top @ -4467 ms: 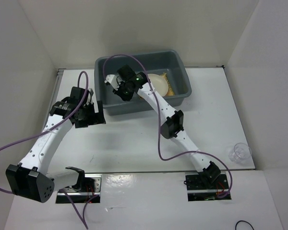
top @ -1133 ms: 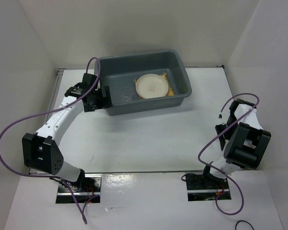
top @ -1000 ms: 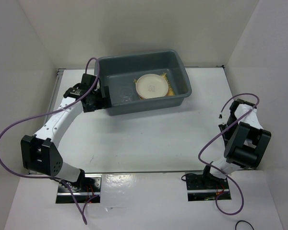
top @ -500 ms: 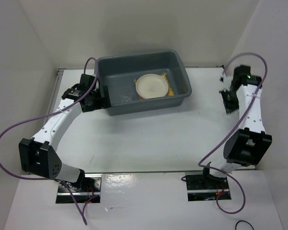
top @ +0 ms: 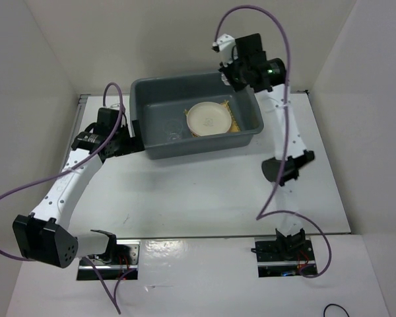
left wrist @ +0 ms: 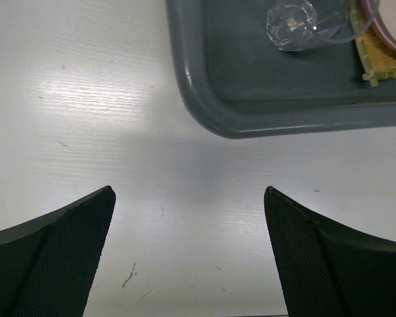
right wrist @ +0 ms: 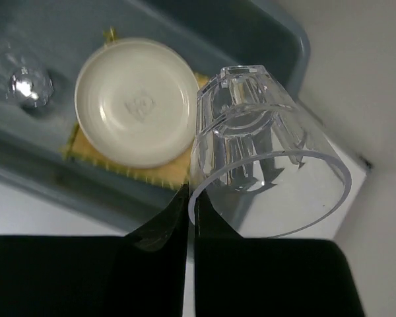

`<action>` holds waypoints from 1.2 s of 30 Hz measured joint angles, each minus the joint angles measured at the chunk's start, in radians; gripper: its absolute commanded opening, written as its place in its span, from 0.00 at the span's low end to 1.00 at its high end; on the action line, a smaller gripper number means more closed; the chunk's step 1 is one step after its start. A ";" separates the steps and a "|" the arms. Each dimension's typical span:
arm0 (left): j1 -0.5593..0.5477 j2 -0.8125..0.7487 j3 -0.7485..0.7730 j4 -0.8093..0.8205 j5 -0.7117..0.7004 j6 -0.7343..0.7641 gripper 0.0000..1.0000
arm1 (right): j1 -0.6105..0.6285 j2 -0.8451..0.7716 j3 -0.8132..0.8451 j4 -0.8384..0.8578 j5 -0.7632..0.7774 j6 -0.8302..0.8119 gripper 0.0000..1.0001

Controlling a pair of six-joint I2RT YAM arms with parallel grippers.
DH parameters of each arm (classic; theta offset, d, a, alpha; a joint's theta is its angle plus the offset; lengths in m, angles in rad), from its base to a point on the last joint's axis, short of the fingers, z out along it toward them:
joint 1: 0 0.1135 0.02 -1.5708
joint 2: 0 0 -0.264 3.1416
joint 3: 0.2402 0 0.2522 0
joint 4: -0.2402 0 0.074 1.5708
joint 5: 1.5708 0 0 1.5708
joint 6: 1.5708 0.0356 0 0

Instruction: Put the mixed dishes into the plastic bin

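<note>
White table [top: 204,191]; right gripper [right wrist: 190,198] pinches clear cup [right wrist: 264,152] near bin [top: 185,146], left gripper [left wrist: 188,218] gapes.

The bin [top: 185,142] is gray-blue. Inside, a cream-white plate [right wrist: 135,109] lies on a yellow woven mat [right wrist: 152,170]. The faceted cup [right wrist: 264,152] and the smaller cup [right wrist: 28,84] are clear. The table [top: 185,191] is white, and the cable [top: 266,198] purple.
</note>
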 measured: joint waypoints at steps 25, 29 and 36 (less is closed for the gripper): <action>0.104 0.048 -0.026 -0.156 -0.121 -0.168 1.00 | 0.187 0.589 0.226 0.454 -0.151 -0.336 0.00; 0.111 0.039 -0.034 -0.196 -0.127 -0.192 1.00 | 0.184 0.618 0.223 0.481 -0.196 -0.359 0.00; 0.113 0.013 -0.035 -0.250 -0.138 -0.220 1.00 | 0.183 0.647 0.194 0.478 -0.247 -0.395 0.02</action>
